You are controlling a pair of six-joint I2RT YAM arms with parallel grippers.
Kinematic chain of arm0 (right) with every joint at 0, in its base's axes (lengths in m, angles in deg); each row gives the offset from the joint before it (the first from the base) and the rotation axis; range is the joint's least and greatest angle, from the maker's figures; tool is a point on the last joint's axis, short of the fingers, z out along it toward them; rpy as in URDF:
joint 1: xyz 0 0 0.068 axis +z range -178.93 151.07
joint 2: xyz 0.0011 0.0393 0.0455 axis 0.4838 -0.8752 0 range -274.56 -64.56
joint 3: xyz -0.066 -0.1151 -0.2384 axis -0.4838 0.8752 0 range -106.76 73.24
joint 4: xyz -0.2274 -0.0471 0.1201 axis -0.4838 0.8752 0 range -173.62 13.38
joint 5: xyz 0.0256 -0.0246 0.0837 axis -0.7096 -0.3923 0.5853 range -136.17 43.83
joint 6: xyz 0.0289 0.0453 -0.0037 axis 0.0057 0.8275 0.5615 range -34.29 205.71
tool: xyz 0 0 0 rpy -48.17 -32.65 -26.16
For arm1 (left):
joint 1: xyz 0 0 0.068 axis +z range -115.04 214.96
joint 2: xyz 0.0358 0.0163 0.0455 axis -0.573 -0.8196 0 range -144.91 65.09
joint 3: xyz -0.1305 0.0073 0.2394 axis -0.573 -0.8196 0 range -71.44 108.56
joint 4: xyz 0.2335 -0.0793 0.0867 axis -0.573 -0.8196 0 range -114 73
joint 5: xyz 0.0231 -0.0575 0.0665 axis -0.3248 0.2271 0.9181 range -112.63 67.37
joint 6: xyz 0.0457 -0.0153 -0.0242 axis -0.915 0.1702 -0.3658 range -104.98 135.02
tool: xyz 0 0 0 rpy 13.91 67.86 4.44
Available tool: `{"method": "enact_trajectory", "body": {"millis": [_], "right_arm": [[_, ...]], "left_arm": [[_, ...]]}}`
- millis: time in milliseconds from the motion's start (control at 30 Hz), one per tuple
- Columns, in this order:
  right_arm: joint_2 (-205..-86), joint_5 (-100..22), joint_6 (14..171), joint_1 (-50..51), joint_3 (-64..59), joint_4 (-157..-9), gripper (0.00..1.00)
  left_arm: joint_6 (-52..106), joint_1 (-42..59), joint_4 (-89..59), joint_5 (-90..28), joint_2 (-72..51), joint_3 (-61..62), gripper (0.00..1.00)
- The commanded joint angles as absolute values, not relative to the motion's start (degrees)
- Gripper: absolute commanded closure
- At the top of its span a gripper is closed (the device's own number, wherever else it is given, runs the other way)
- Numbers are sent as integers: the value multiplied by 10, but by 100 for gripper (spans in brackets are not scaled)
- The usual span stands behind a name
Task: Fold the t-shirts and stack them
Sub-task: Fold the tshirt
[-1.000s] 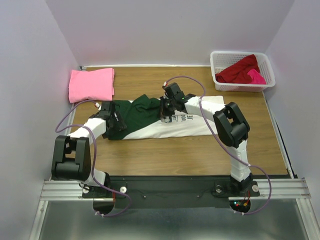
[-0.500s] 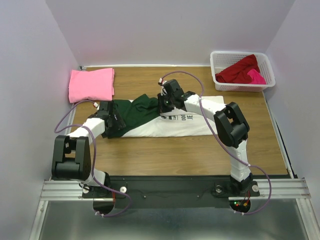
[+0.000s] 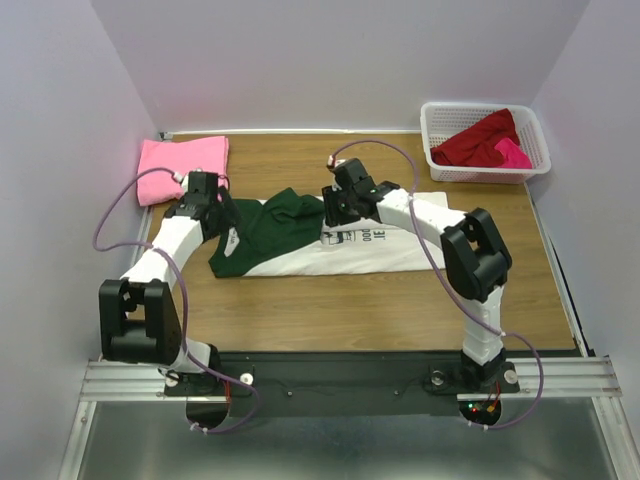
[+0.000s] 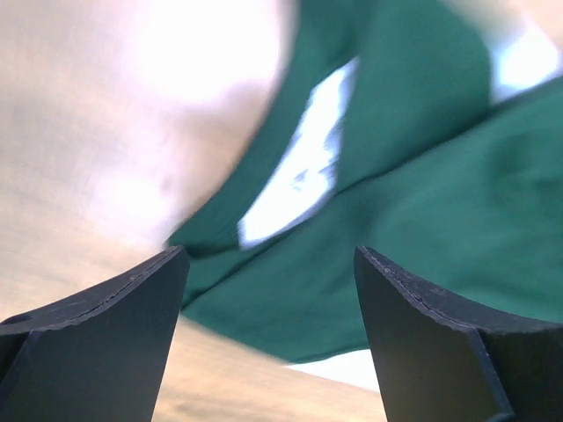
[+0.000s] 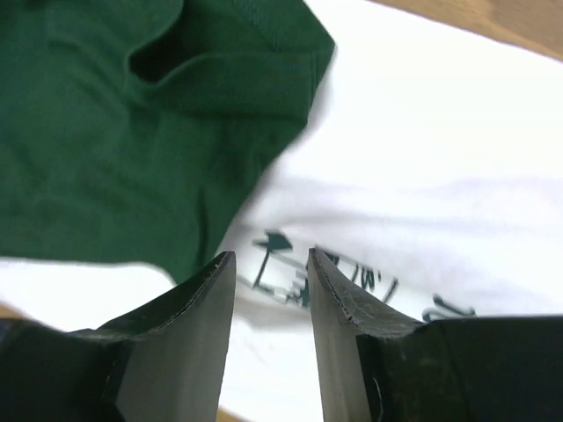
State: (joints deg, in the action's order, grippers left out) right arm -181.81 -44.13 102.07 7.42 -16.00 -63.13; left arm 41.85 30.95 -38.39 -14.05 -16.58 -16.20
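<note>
- Left gripper: jaws wide, empty, over green cloth of the tee.
- Right gripper: jaws narrowly apart, empty, above its print.

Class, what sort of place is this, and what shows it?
Likely a robot lab test cell: two arms bolted to a wooden table, plain walls enclosing it, a white basket nearby.

Bare bench near the arms is free; white tee (mid-bench), pink tee and basket occupy the back.
</note>
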Motion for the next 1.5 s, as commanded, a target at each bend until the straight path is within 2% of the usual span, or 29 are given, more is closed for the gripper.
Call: {"method": "enact_trajectory", "body": {"millis": [0,100,333,500,633,833,1033,1133,1300,1400,1467], "right_arm": [[-1730,-486,1023,58,-112,-616,55],[-1681,-490,1044,29,-43,-609,56],[-1586,-489,1073,-55,99,-604,57],[-1561,-501,1080,-78,156,-600,57],[-1556,-503,1086,-91,191,-596,57],[-1567,-500,1094,-99,216,-561,57],[-1555,-485,1102,-100,240,-520,57],[-1532,-487,1098,-100,238,-502,57],[-1497,-444,1031,-100,161,-492,57],[-1508,-413,1009,-100,87,-495,57],[-1538,-371,1008,-100,30,-510,57]], "left_arm": [[421,254,-388,-159,-169,-78,13],[429,221,-385,-188,-203,-55,18],[439,195,-354,-204,-309,-2,38],[438,184,-348,-217,-379,30,43],[440,188,-347,-183,-405,37,44],[454,243,-366,-139,-453,76,44],[445,260,-391,-124,-492,133,40],[444,261,-391,-123,-476,134,31],[413,260,-373,-141,-407,108,13],[364,258,-335,-165,-364,96,6],[325,258,-307,-196,-353,94,5]]}}
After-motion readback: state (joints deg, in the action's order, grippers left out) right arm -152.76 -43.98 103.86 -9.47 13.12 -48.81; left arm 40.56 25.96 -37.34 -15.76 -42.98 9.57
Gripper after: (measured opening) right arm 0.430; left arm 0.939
